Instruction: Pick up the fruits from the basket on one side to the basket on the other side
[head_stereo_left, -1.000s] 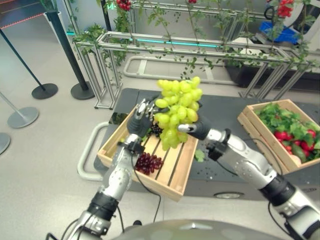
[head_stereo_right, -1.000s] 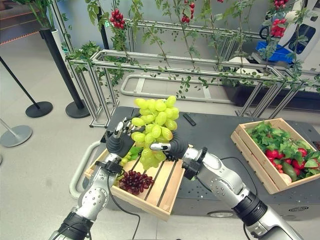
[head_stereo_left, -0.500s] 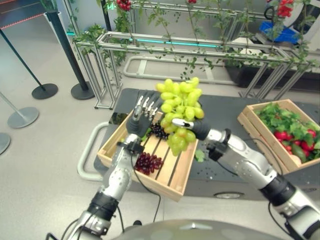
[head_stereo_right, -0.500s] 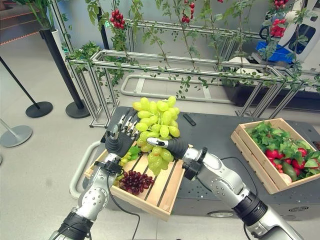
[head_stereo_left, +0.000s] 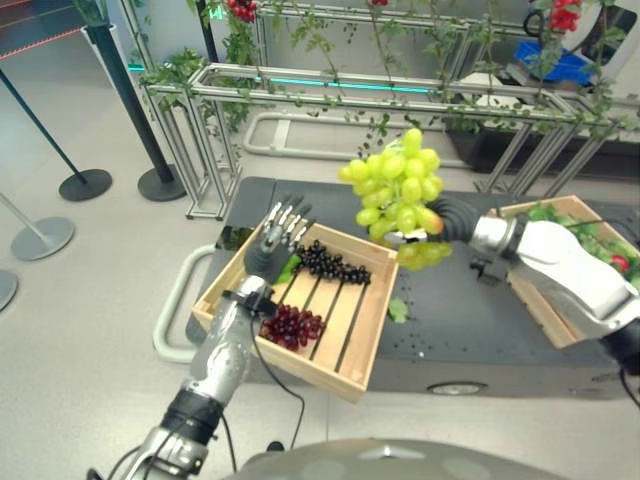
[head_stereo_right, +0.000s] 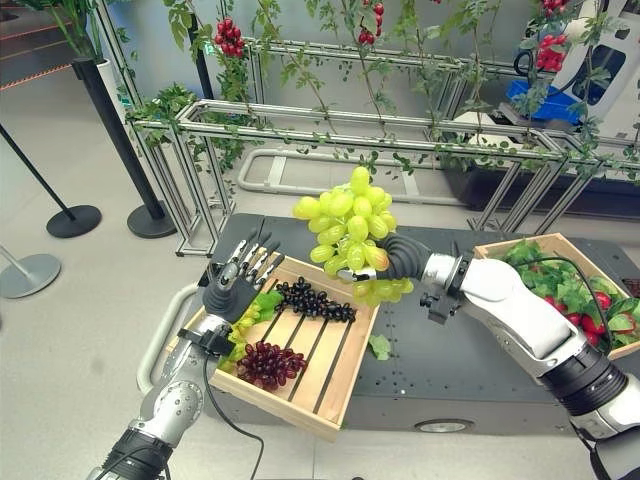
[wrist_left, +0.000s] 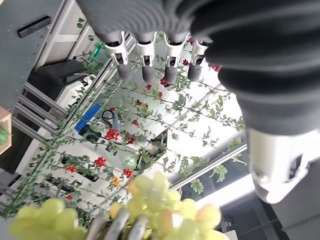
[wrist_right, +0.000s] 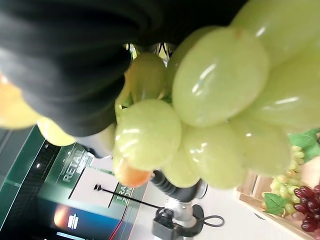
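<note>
The green grape bunch is held in the air above the middle of the counter, between the 2 crates. The right hand has its fingers curled around the lower side of the bunch and grips it; in the right wrist view the grapes press directly against the dark ribbed cover. The grapes are large, pale green and glossy, packed into a broad cluster; a few at the lower edge show a yellow-orange tint.

The left hand is raised over the left crate's far-left corner with its fingers straight and spread, holding nothing.

The left crate is a slatted wooden box at the counter's left end, overhanging the front-left edge. It contains a dark purple grape bunch near its far side, a red grape bunch near its front side, and green leaves by its left wall. A single green leaf lies on the counter just beside the crate's right wall.

The right crate sits at the counter's right end and holds leafy greens with red fruit.

The counter surface is dark grey. Behind it stand metal frames hung with vines and red berries. Black stanchion posts stand on the pale floor at the left.
</note>
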